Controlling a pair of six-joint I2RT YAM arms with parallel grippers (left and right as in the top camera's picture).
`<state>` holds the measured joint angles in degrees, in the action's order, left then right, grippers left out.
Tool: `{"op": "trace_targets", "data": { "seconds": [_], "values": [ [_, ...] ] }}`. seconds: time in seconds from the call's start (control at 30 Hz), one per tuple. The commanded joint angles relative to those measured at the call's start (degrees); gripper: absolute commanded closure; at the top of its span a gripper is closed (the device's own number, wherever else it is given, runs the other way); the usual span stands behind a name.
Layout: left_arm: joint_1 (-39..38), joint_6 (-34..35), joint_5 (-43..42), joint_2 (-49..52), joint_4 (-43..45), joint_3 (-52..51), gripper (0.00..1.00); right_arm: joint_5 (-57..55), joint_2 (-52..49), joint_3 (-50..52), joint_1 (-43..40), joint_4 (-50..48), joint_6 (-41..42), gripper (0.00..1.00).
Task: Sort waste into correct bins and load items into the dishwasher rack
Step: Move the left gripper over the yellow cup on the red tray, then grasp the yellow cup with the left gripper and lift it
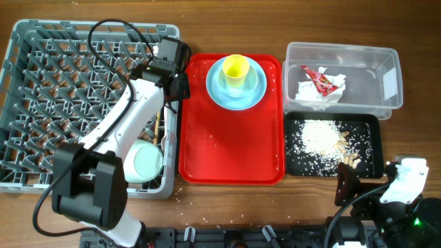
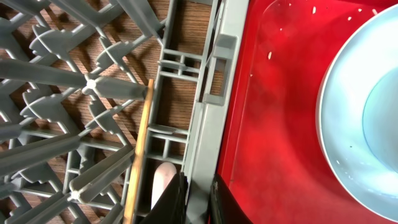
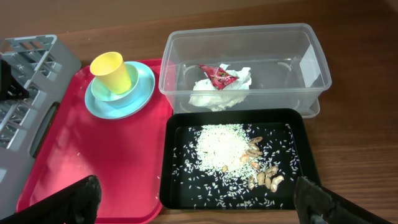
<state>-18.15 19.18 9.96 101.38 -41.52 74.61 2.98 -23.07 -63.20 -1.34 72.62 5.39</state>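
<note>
Waste looks sorted: crumpled white napkin [image 1: 318, 94] in clear plastic tub [image 1: 389, 58], rice scraps [image 1: 320, 134] in black tray [image 1: 372, 124]. Round pale-blue plate [image 1: 216, 94] and yellow cup [image 1: 236, 67] await racking on red tray [image 1: 227, 148]. The left tool [image 2: 198, 180] is narrow over grey pegged rack [image 1: 41, 83]; the right tool [image 3: 196, 182] wide.

A brown wooden table [image 1: 227, 24] with thin lines in its wood runs from left to right, near to far, under soft, even light.

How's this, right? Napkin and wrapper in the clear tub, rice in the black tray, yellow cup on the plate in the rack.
Not quite. The yellow cup sits on the plate, but on the red tray, not in the rack; the overhead view shows it. The napkin and wrapper in the clear tub, rice in the black tray: correct.
</note>
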Motion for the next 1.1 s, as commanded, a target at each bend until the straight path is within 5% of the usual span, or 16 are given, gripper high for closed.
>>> {"op": "trace_targets", "data": {
  "seconds": [0.0, 0.23, 0.27, 0.43, 0.57, 0.73, 0.9, 1.07],
  "values": [
    [-0.39, 3.87, -5.05, 0.66, 0.13, -0.55, 0.91, 0.50, 0.42, -0.07, -0.17, -0.20, 0.79, 0.00],
    [-0.37, 5.31, -6.01, 0.61, -0.48, -0.52, 0.92, 0.50, 0.42, -0.07, -0.17, -0.20, 0.76, 0.00],
    [-0.09, 5.03, -4.31, 0.07, -0.50, 0.02, 0.81, 0.50, 0.42, -0.07, -0.17, -0.20, 0.79, 0.00],
    [0.57, 3.98, -4.42, -7.65, -3.26, 7.65, 0.72, 0.50, 0.42, -0.07, -0.17, -0.20, 0.79, 0.00],
    [-3.04, 3.96, -15.50, -11.28, -1.79, 7.72, 0.66, 0.50, 0.42, -0.07, -0.17, -0.20, 0.81, 0.00],
    [-6.32, 3.96, -15.50, -11.10, -3.78, 10.40, 0.68, 0.50, 0.42, -0.07, -0.17, -0.20, 0.79, 0.00],
    [-9.09, 3.50, -15.47, -7.28, -10.01, 24.81, 0.68, 0.50, 0.42, -0.07, -0.17, -0.20, 0.79, 0.00],
    [-13.49, 3.30, -15.26, -2.91, -4.90, 25.42, 0.67, 0.50, 0.42, -0.07, -0.17, -0.20, 0.79, 0.00]
  ]
}}
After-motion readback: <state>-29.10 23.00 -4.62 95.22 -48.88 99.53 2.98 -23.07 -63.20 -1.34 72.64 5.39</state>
